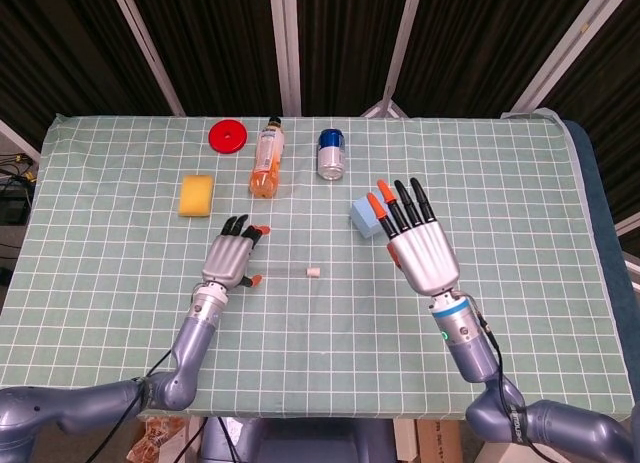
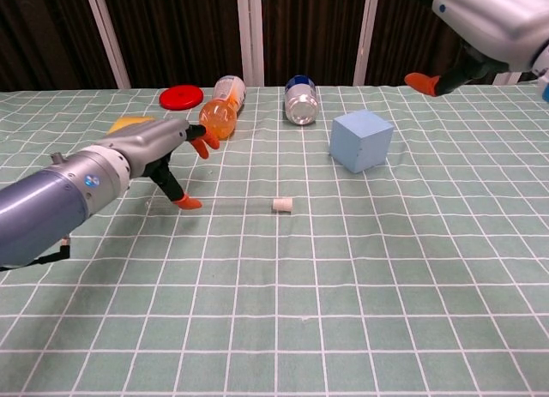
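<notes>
My left hand (image 1: 229, 259) hovers low over the green checked cloth (image 1: 120, 313) with its fingers apart and nothing in it; in the chest view this left hand (image 2: 153, 153) has one orange fingertip down by the cloth. A long clear tube with a white cap (image 1: 314, 273) lies by its fingertips, the cap end to the right. My right hand (image 1: 419, 248) is raised with fingers stretched out, holding nothing, just right of a light blue cube (image 1: 364, 217). The right hand (image 2: 489, 15) shows at the top right in the chest view, above the cube (image 2: 361, 140).
At the back lie an orange drink bottle (image 1: 265, 159) on its side, a blue and silver can (image 1: 331, 153) and a red disc (image 1: 228, 136). A yellow sponge (image 1: 196, 195) sits behind my left hand. Dark curtains and the far table edge lie beyond.
</notes>
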`<action>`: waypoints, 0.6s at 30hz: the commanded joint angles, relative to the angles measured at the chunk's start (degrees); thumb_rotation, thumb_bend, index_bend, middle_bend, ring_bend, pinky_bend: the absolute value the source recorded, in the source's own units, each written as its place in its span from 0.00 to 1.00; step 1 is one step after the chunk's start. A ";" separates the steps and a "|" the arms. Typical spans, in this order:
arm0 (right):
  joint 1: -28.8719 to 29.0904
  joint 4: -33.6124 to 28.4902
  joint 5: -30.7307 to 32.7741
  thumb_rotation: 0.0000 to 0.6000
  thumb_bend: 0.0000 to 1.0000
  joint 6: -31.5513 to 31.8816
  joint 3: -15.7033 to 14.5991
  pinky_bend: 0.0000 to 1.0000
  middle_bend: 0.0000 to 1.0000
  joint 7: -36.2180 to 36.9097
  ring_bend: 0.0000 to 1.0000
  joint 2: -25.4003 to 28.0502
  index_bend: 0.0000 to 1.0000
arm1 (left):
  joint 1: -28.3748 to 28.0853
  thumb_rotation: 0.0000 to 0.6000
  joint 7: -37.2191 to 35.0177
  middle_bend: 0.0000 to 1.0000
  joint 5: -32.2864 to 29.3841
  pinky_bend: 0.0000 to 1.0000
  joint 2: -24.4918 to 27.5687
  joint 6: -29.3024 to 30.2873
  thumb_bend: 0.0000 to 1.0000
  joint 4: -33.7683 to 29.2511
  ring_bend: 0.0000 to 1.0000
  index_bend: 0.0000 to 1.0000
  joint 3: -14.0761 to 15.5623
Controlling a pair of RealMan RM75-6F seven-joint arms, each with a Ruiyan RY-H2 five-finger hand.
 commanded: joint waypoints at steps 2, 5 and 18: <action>-4.68 -3.87 1.06 1.00 0.34 2.75 -2.40 0.00 0.00 4.29 0.00 3.60 0.00 | 4.57 1.00 -4.59 0.16 3.46 0.00 7.36 4.58 0.21 -7.70 0.01 0.19 0.46; -9.00 -7.99 3.57 1.00 0.29 3.84 -4.61 0.00 0.00 8.57 0.00 7.35 0.00 | 8.58 1.00 -9.31 0.13 8.04 0.00 13.08 8.27 0.21 -12.39 0.01 0.16 2.05; -23.08 -11.55 6.78 1.00 0.29 7.74 -13.11 0.00 0.00 25.04 0.00 19.19 0.00 | 26.97 1.00 -25.41 0.04 23.41 0.00 33.38 22.31 0.17 -17.74 0.00 0.04 15.79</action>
